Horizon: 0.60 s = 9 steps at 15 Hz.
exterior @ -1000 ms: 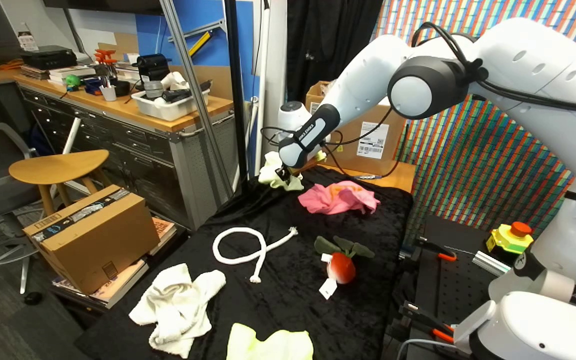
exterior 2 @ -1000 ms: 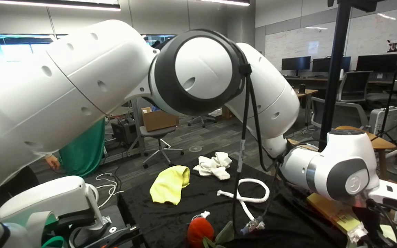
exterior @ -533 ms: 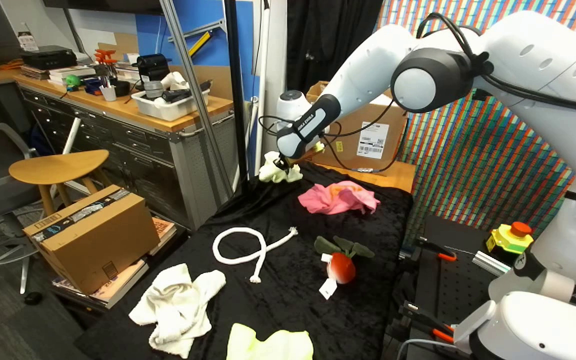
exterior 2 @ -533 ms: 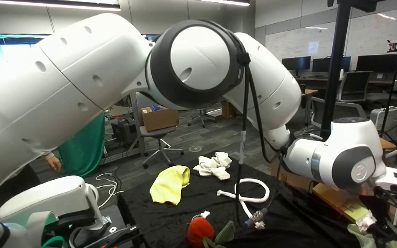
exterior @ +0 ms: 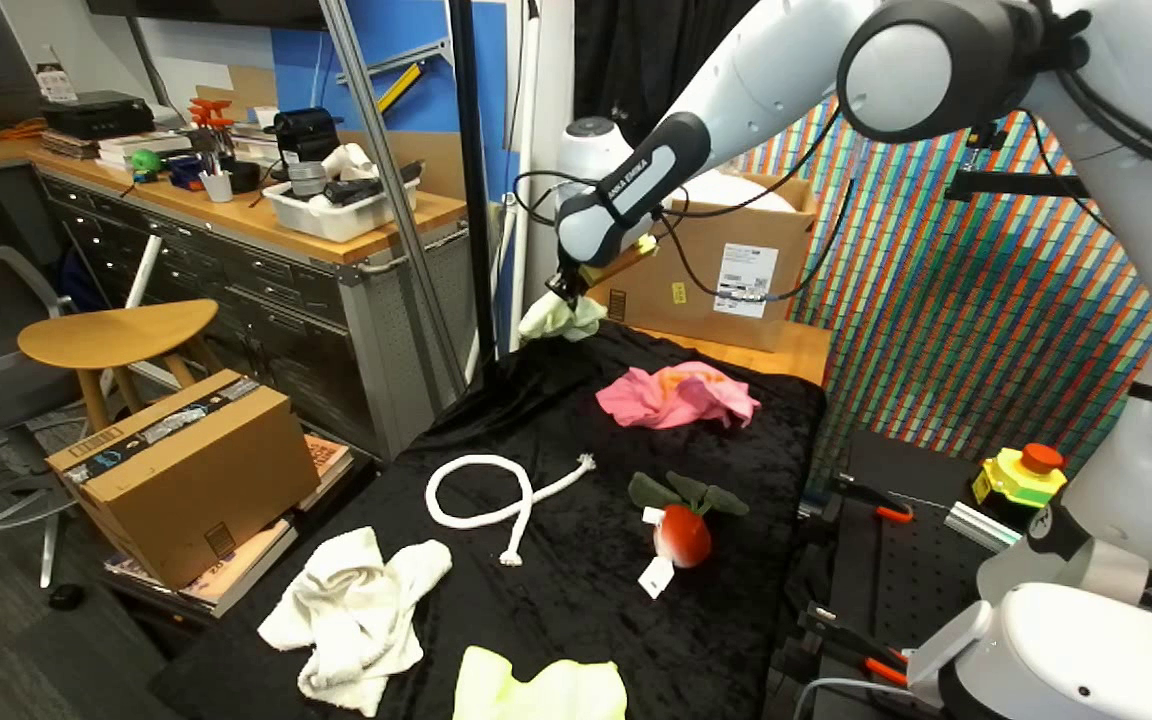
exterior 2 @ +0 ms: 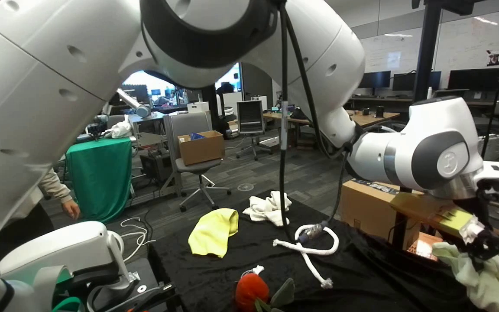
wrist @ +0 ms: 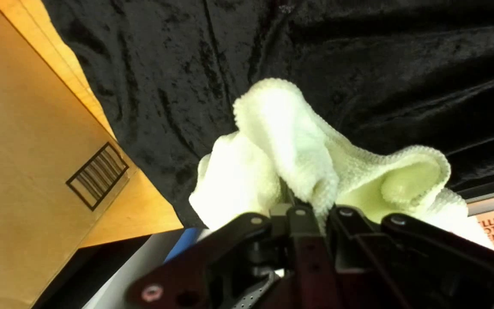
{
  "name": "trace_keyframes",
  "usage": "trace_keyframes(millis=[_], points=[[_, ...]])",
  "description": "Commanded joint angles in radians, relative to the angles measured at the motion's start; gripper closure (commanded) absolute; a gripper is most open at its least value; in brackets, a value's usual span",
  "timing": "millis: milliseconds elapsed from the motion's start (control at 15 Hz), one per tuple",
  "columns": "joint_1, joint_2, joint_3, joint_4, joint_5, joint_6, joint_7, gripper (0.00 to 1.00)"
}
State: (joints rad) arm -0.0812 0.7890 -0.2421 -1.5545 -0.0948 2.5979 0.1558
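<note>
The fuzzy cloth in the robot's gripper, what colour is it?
The fuzzy cloth is pale yellow-green, nearly white where brightest; best seen in the wrist view.

In an exterior view, four cloths: a pink cloth [exterior: 676, 397] and a pale green cloth [exterior: 561, 318] beyond the single rope [exterior: 527, 499], a white cloth [exterior: 361, 615] and a yellow cloth [exterior: 541, 690] nearer than it. One toy vegetable [exterior: 686, 538] right of the rope. Two cardboard boxes: a taped box [exterior: 196, 480] left of the rope, a labelled box [exterior: 746, 275] beyond it. One stool [exterior: 116, 335] well left of it.
</note>
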Motion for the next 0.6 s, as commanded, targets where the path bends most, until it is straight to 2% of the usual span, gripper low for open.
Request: trace_keyframes(millis=[0, 267, 533], points=[[0.020, -0.216, 0.002, -0.216, -0.049, -0.004, -0.058, 0.95], [0.032, -0.419, 0.011, -0.385, -0.115, -0.039, -0.115, 0.95], [0.051, -0.597, 0.039, -0.503, -0.207, -0.081, -0.169, 0.95]])
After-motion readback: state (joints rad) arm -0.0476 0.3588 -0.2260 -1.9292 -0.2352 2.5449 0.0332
